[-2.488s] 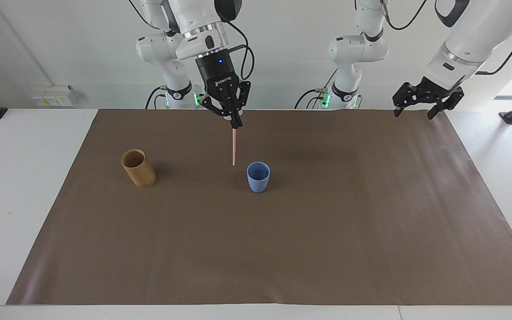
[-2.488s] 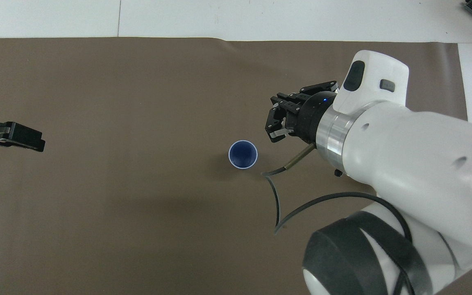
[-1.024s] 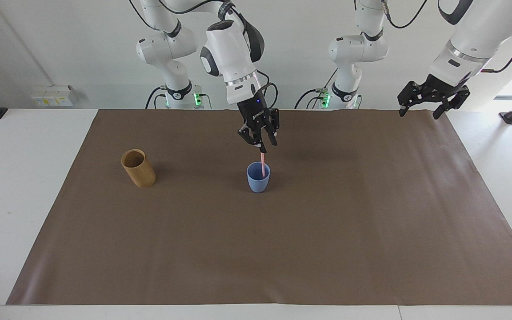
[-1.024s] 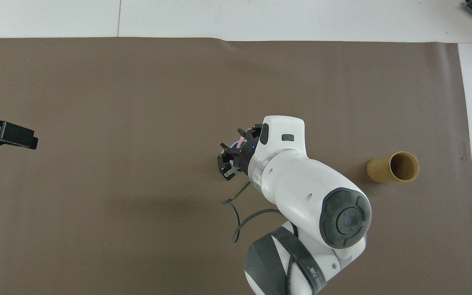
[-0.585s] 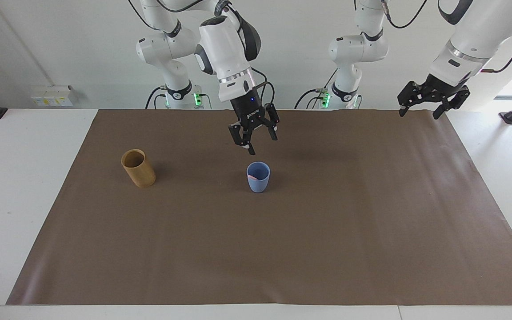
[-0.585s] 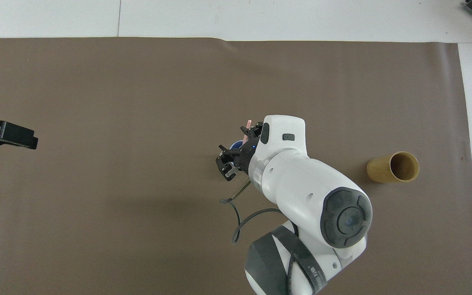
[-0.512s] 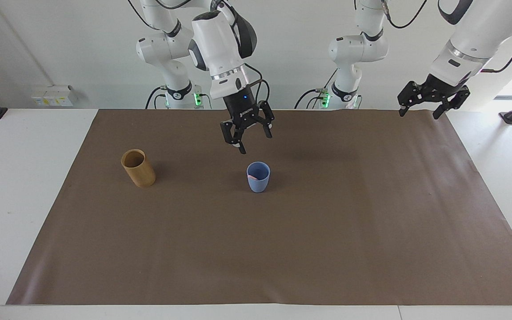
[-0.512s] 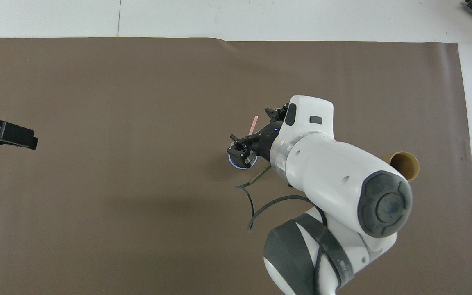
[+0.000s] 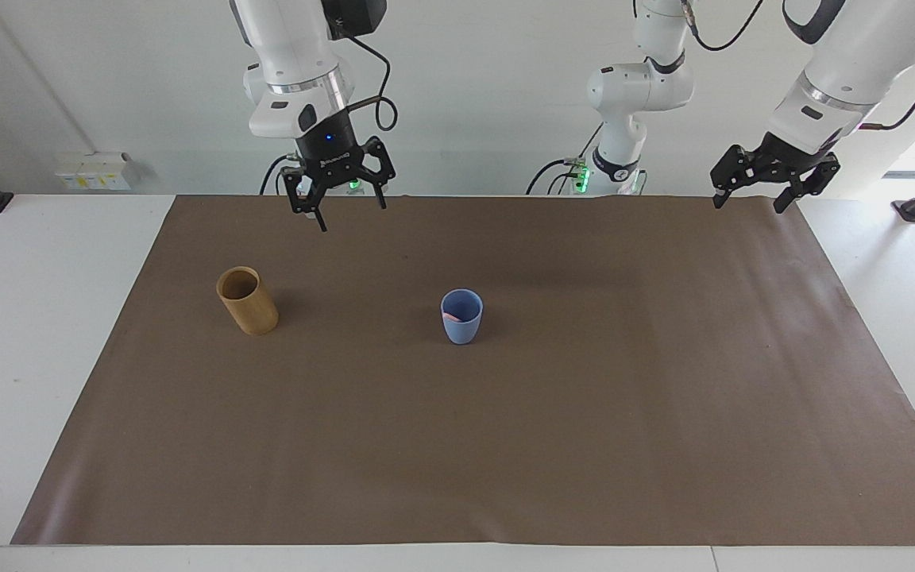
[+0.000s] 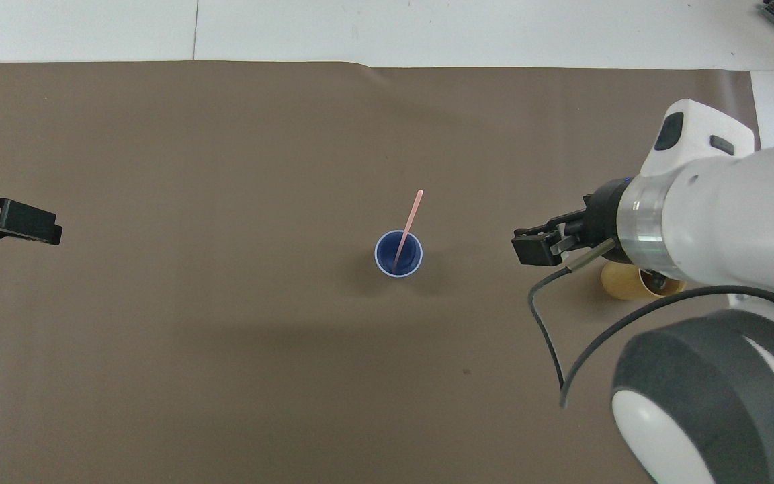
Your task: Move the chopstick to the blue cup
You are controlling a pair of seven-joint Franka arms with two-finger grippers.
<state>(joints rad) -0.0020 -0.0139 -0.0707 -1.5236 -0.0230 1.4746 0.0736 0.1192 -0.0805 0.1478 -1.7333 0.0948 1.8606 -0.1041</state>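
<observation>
The thin pale-pink chopstick (image 10: 407,228) is standing in the small light-blue tumbler (image 9: 461,318), its lower end down inside and its upper end leaning out over the rim, on the side away from me. From the facing view only a sliver of pink is showing at the lip. The tumbler is sitting upright near the middle of the brown paper mat (image 9: 505,445) that is covering the white table (image 9: 36,318).

Toward my right arm's end of the mat, the tall tan-brown cylindrical holder (image 9: 247,300) is standing upright, well apart from the tumbler.

My right gripper (image 9: 340,202) is hanging in the air over the middle part of the mat, between holder and tumbler, fingers spread apart and gripping nothing. My left gripper (image 9: 753,193) is waiting, hovering over the middle of the mat's edge at my left arm's end, its fingers apart too and carrying nothing.
</observation>
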